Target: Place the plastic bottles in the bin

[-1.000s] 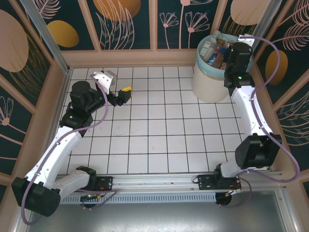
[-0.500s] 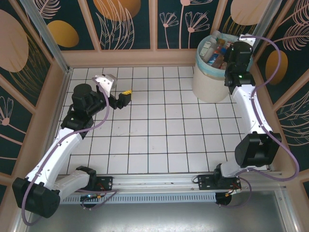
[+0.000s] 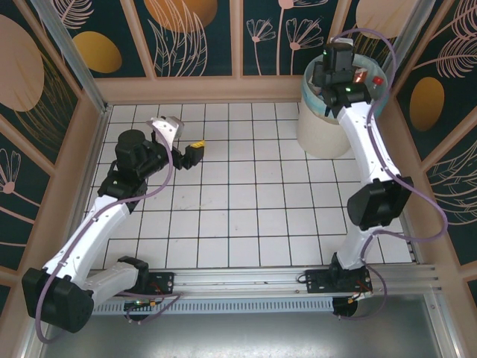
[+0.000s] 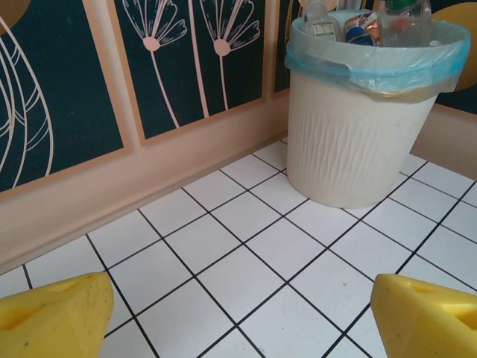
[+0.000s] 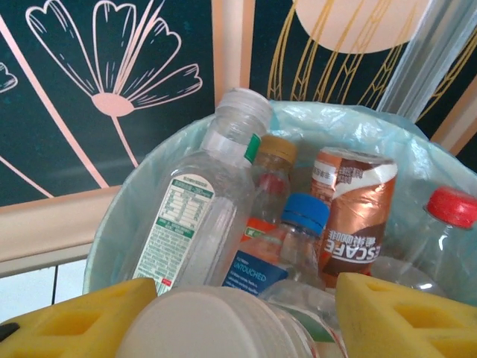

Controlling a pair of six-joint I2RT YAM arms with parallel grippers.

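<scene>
Over the table from above, the right claw (image 3: 326, 80) hangs at the mouth of the bin (image 3: 322, 130), which stands in the far right corner of the tiles (image 3: 246, 201). Its arm covers most of the contents, though one of the bottles (image 3: 378, 80) shows a red cap beside it. The left claw (image 3: 190, 149) hovers high over the tiles, well apart from the bin. Every bottle I can find is in the bin, so I judge the task all but done, with only the last drop to settle.

At the left wrist, the claw is open. Its yellow pads (image 4: 52, 317) stand far apart with only tile between them. Across the floor the bin (image 4: 358, 142) stands upright, a blue-green bag (image 4: 373, 63) folded over its rim. Bottles (image 4: 402, 15) stick up above that rim, so it looks full.

At the right wrist, the claw (image 5: 246, 298) is open too. Its pads stand wider than the white cap (image 5: 216, 321) between them, with a gap on the right, so that bottle looks loose, not gripped. Behind it, crowded against the bag, are:
- a clear bottle (image 5: 201, 216) with a green-and-white label
- an orange-capped one (image 5: 272, 149)
- a blue-capped one (image 5: 305, 212)
- a brown-labelled one (image 5: 358, 216)
- a red-capped one (image 5: 447, 205)

With so little room, the last bottle may perch on the others.
</scene>
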